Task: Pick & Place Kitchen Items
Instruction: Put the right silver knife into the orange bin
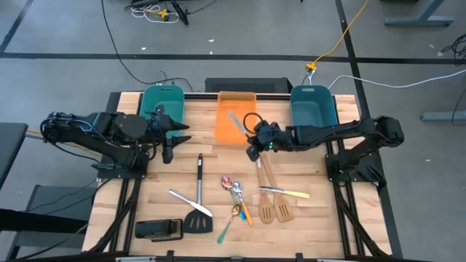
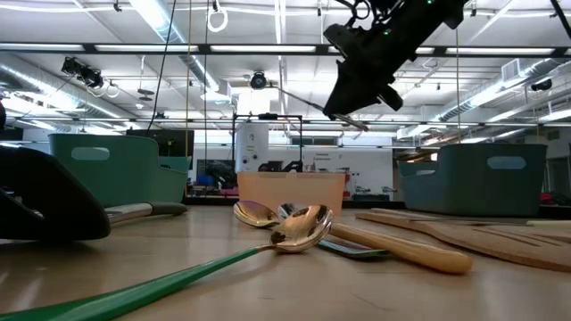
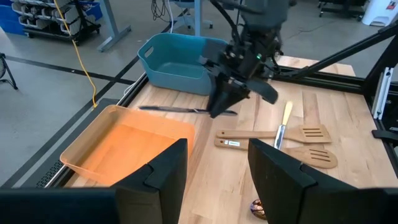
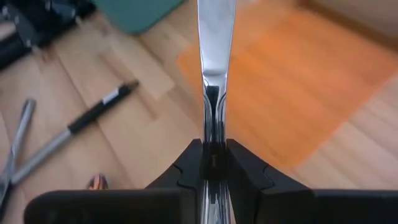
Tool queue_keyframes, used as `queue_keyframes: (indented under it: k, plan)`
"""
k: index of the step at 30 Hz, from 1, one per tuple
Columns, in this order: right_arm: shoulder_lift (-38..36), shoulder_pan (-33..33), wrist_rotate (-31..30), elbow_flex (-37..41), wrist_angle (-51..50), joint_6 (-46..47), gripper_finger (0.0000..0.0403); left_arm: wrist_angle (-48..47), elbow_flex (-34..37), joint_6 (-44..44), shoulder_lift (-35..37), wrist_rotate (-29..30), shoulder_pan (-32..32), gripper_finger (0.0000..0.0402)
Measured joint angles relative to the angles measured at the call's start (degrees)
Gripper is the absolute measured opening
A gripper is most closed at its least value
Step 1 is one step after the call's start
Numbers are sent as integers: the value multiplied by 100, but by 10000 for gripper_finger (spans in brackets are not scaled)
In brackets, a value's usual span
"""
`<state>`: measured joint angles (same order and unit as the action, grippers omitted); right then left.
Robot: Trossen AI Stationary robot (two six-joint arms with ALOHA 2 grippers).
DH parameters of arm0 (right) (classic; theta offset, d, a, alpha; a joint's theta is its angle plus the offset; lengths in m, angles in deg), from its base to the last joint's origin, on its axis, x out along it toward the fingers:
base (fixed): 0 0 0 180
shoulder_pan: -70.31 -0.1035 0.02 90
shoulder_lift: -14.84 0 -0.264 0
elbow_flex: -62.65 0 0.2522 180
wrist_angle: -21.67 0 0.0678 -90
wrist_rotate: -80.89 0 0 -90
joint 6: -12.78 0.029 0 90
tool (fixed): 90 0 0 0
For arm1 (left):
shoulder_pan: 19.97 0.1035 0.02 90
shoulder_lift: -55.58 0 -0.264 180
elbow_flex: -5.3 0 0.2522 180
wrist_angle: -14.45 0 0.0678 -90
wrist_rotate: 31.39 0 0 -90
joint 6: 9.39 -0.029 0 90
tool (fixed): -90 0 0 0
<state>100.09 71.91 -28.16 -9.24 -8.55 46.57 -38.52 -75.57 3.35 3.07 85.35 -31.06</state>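
High view: the right tool (image 1: 251, 136) pinches a silver knife (image 1: 236, 121) whose blade reaches out over the orange bin (image 1: 222, 131), while the left tool (image 1: 172, 140) waits spread beside the left teal bin (image 1: 154, 96); the other utensils lie on the counter (image 1: 313, 218), among them the wooden spatulas (image 1: 273, 196) and the black spatula (image 1: 198, 211). Low view: that knife (image 2: 308, 102) hangs clear above the counter, with spoons (image 2: 285, 223) lying in front. Left wrist view: its own fingers (image 3: 165, 171) stand apart; farther off the knife (image 3: 180, 109) juts level towards the orange bin. Right wrist view: the fingers (image 4: 186, 165) press on the knife's handle (image 4: 214, 74).
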Motion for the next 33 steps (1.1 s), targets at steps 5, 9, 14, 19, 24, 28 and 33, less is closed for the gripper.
queue_keyframes:
  k: [5, 9, 14, 19, 24, 28, 33]
  plan:
    - [-2, 292, -1, 0, 344, -18, 54, 0, 1, 0, 0, 1, -2, 177]
    - [-1, 527, -3, 0, 634, -21, 54, -1, 0, 0, 0, 1, -1, 177]
    - [310, 723, -20, 2, 1247, -25, 54, 4, 1, 0, 0, 2, 0, 177]
    - [825, 888, 68, 13, 2011, -28, 54, -2, -1, 0, -1, 1, -2, 177]
    - [1067, 1013, 55, 15, 2259, -22, 54, 0, 0, 0, 0, 2, -2, 177]
    - [1102, 1087, 35, 15, 2398, 23, 54, 1, -1, 0, 0, 2, 0, 177]
    - [1121, 1135, -166, 15, 2444, 34, 54, 2, -1, 0, 0, 2, -2, 177]
